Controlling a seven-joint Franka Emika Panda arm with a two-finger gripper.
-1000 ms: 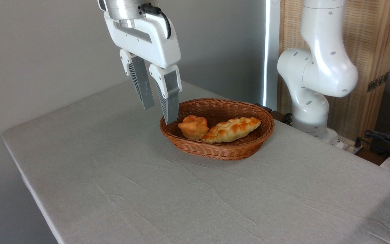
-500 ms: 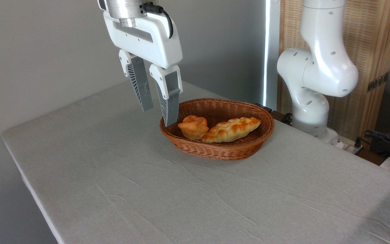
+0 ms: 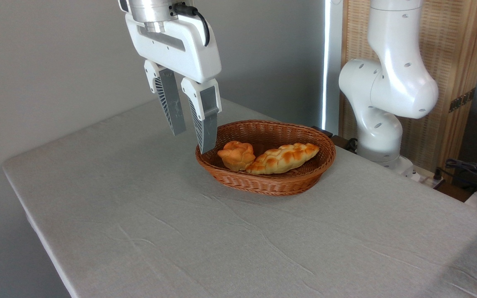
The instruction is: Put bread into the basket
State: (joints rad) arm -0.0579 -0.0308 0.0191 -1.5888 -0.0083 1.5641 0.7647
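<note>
The long braided bread (image 3: 283, 158) lies inside the oval reddish-brown wicker basket (image 3: 288, 184), resting against its right half. A small round knotted bun (image 3: 237, 155) sits beside it in the basket's left end. My gripper (image 3: 192, 142) hangs open and empty above the table, just left of the basket's left rim, with its nearer fingertip in front of that rim. Nothing is between its fingers.
The grey cloth-covered table (image 3: 180, 231) stretches forward and left of the basket. The arm's white base and links (image 3: 383, 95) stand behind the basket at the right. A wooden slatted panel (image 3: 454, 62) and cables (image 3: 470, 171) are at the far right.
The gripper has stayed practically still. The bread, bun and basket have not moved.
</note>
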